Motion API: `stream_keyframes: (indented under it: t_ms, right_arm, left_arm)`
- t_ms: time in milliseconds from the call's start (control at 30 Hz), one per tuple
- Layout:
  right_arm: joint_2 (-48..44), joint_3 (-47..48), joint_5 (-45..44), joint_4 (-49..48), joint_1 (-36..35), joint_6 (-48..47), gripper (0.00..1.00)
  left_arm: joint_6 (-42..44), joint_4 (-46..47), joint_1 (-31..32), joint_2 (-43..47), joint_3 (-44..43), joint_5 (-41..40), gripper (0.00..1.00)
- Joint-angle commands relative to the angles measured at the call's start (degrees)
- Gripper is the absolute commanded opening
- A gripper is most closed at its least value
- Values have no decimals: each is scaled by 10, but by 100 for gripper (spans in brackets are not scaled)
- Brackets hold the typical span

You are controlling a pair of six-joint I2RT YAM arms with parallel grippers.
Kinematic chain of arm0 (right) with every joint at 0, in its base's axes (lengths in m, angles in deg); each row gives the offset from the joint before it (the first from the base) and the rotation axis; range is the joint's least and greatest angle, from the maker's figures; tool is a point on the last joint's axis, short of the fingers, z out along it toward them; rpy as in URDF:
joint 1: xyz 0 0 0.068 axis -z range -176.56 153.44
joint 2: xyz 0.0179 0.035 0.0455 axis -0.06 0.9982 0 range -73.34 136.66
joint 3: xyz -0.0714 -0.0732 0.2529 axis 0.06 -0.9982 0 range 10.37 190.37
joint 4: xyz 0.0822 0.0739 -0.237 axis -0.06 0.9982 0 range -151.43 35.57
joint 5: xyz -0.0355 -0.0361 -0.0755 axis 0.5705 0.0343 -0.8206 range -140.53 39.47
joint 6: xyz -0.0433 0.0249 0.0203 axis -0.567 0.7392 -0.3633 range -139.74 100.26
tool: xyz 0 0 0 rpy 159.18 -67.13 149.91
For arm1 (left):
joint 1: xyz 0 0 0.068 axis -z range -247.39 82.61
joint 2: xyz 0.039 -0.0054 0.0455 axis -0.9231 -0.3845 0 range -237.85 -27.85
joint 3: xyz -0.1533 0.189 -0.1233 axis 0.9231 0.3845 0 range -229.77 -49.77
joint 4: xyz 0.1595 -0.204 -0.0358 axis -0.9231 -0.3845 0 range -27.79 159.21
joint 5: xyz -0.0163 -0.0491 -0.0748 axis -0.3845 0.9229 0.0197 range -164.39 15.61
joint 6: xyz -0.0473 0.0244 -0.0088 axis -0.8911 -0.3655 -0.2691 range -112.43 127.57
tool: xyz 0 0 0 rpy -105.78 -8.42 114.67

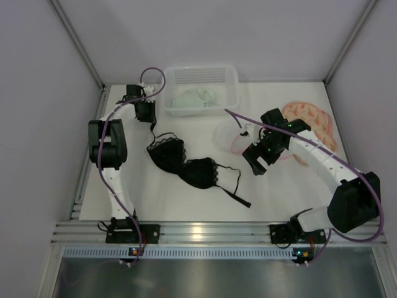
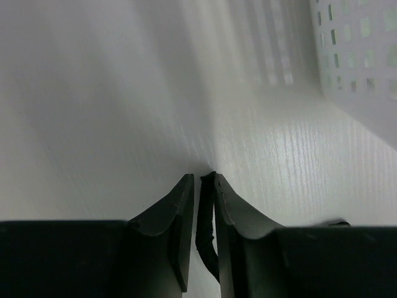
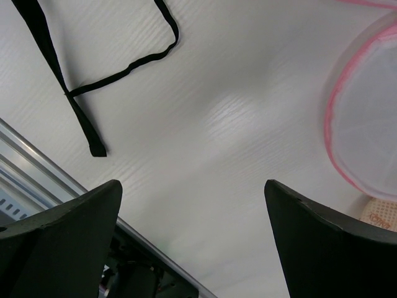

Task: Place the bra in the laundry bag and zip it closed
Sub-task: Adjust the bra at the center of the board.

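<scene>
The black lace bra (image 1: 186, 164) lies spread on the white table, left of centre. My left gripper (image 1: 150, 120) is by the basket's left front corner, shut on the bra's black strap (image 2: 208, 214), which shows pinched between its fingers. The laundry bag (image 1: 228, 138), white mesh with pink trim, lies right of the bra. It also shows in the right wrist view (image 3: 366, 124). My right gripper (image 1: 256, 161) is open and empty, hovering between the bag and the bra's other strap (image 3: 124, 68), touching neither.
A white perforated basket (image 1: 232, 93) with pale clothes stands at the back centre; its wall shows in the left wrist view (image 2: 360, 62). An orange-patterned cloth (image 1: 313, 121) lies at the right. The table's metal front rail (image 3: 37, 167) shows at the lower left of the right wrist view.
</scene>
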Motion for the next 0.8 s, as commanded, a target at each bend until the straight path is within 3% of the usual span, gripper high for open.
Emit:
stream_keyframes:
  t_ms: [0, 167, 300, 633, 767]
  right_arm:
    - [-4, 19, 14, 1, 17, 10, 100]
    - [-3, 18, 14, -1, 28, 8, 100]
    - [-6, 18, 18, -2, 34, 8, 99]
    - [-17, 28, 33, -1, 35, 9, 99]
    - [-18, 31, 41, 3, 35, 6, 100]
  left_arm:
    - [7, 14, 4, -9, 6, 9, 24]
    - [-10, 13, 3, 13, 2, 24, 0]
    - [-36, 16, 1, 89, -1, 54, 0]
    - [-62, 51, -1, 288, 107, 149, 0]
    - [-59, 52, 2, 363, 179, 229, 0]
